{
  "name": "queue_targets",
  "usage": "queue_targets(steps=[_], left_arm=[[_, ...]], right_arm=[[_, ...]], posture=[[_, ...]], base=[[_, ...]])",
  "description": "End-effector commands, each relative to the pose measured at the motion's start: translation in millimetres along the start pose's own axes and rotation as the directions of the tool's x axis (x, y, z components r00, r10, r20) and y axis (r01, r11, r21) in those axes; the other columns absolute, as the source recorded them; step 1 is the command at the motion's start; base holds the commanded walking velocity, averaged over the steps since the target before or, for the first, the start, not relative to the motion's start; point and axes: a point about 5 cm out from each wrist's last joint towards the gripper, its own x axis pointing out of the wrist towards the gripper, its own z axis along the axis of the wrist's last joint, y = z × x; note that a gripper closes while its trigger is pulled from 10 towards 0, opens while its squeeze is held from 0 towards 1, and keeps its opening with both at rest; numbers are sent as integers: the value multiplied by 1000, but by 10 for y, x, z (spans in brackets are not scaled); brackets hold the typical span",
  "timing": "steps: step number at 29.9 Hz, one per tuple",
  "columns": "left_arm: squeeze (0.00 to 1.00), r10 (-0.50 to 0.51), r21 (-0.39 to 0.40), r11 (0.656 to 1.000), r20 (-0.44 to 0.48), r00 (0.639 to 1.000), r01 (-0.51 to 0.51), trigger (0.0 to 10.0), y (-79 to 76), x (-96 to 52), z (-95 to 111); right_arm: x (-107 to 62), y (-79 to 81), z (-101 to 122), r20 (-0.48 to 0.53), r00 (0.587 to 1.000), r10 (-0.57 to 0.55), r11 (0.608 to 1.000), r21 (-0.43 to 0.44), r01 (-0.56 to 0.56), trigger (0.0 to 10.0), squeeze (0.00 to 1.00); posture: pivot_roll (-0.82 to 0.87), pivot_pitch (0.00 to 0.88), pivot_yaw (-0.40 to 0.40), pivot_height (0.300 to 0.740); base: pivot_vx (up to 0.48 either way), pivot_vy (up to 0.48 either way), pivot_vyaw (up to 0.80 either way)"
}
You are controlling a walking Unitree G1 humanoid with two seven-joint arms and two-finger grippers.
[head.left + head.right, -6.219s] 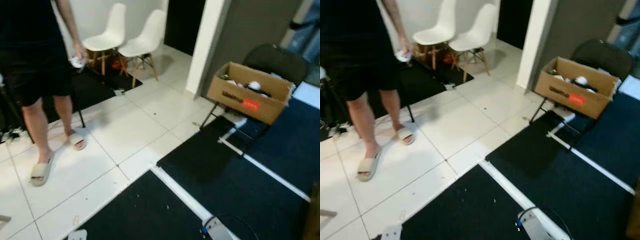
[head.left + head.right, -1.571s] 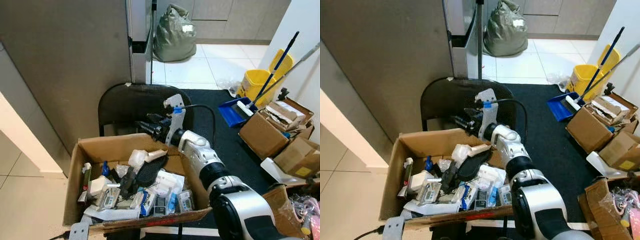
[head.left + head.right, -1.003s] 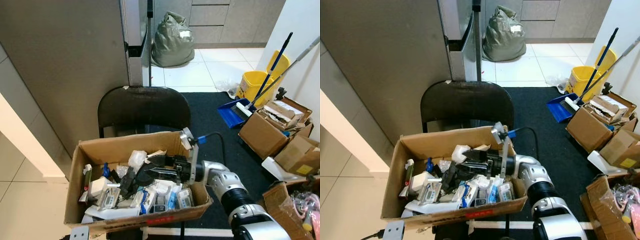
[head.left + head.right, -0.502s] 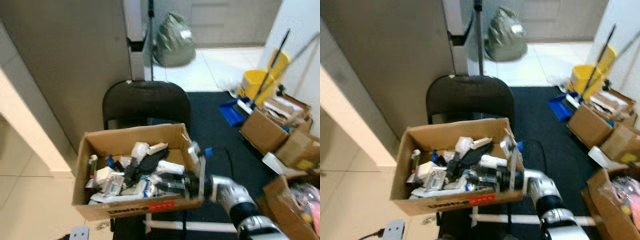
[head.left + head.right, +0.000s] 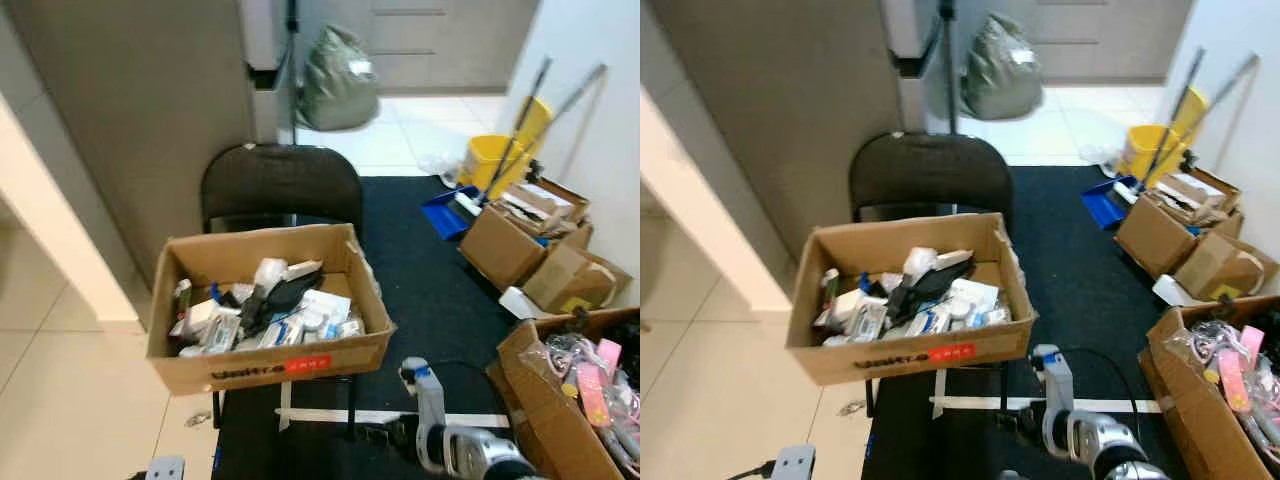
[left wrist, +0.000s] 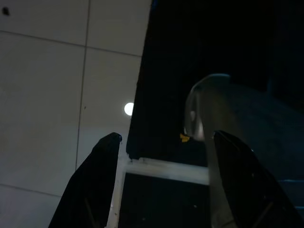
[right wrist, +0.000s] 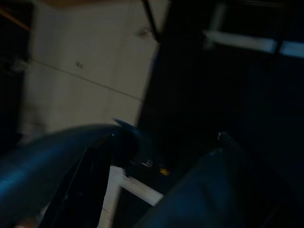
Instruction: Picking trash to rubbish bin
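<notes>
A cardboard box (image 5: 265, 372) heaped with packets, wrappers and other trash (image 5: 268, 312) rests on the seat of a black chair (image 5: 281, 186). My right arm (image 5: 446, 448) hangs low in front of the box, over the dark carpet. Its gripper (image 7: 166, 142) is open, and nothing shows between the fingers in the dim, blurred right wrist view. My left gripper (image 6: 166, 137) is open too, empty, hanging over the edge where pale floor tiles meet the carpet.
Several cardboard boxes (image 5: 520, 245) stand at the right, one with pink items (image 5: 580, 365) close by. A yellow mop bucket (image 5: 492, 160), a blue dustpan (image 5: 445, 212) and a green bag (image 5: 338, 82) lie beyond. White tape (image 5: 340, 416) crosses the carpet. A grey wall (image 5: 130, 120) rises left.
My right gripper has pulled out of the box and moved in front of it. The camera has backed away, so the box looks smaller and farther off.
</notes>
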Motion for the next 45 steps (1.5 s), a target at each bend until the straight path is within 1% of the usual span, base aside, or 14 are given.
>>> queue_targets(steps=[1,3,4,5,6,8,10,12,16,21,31,38,41,45], left_arm=[[0,-9,15,1000,-37,999,10,10000,-19,-10,-95],[0,-10,18,1000,-37,999,10,10000,-18,-10,-94],[0,-10,18,1000,-37,999,10,10000,-18,-10,-94],[0,-10,22,1000,-36,999,11,10000,-17,-10,-91],[0,-10,22,1000,-36,999,11,10000,-17,-10,-91],[0,-11,25,1000,-34,999,11,10000,-17,-9,-85],[0,-11,27,1000,-33,999,12,10000,-17,-9,-81],[0,-13,30,999,-32,999,14,10000,-20,-7,-74],[0,-14,32,999,-32,999,15,10000,-26,-6,-72],[0,-19,31,999,-31,999,20,10000,-43,-4,-71],[0,-23,30,999,-33,999,24,10000,-52,-5,-81],[0,-24,29,999,-33,999,25,10000,-55,-5,-84],[0,-24,28,999,-33,999,25,10000,-55,-6,-86],[0,-24,28,999,-33,999,25,10000,-56,-6,-88]], right_arm=[[-18,-53,-209,-66,994,-85,996,-10,84,10000,0],[-33,-90,-328,-99,982,-159,987,-26,158,10000,0],[-33,-90,-328,-99,982,-159,987,-26,158,10000,0],[-63,-132,-476,-148,959,-242,969,-84,232,10000,0],[-63,-132,-476,-148,959,-242,969,-84,232,10000,0],[-96,-159,-621,-188,934,-303,951,-127,282,10000,0],[-107,-163,-673,-200,927,-318,946,-133,295,10000,0],[-154,-179,-837,-243,903,-354,933,-156,324,10000,0],[-186,-189,-934,-273,887,-373,924,-190,330,10000,0],[-261,-217,-1106,-319,851,-418,902,-256,347,10000,0],[-345,-321,-1120,-308,803,-510,853,-299,428,10000,0],[-377,-356,-1127,-313,783,-537,836,-323,444,10000,0],[-405,-378,-1154,-322,765,-558,822,-342,456,10000,0],[-424,-394,-1168,-330,746,-578,811,-336,480,10000,0]], posture=[[-41,33,42,740],[-41,30,43,740],[-41,30,43,740],[-39,24,42,740],[-39,24,42,740],[-38,23,41,740],[-38,23,41,740],[-39,19,39,740],[-40,17,37,740],[-40,20,35,740],[-42,26,36,740],[-40,28,35,740],[-40,29,35,740],[-40,32,36,740]], base=[[-345,0,0],[-343,0,0],[-345,0,0],[-341,0,0],[-341,0,0],[-343,0,0],[-341,0,0],[-343,0,0],[-344,0,0],[-345,0,0],[-340,0,0],[-337,0,0],[-339,0,0],[-340,0,0]])
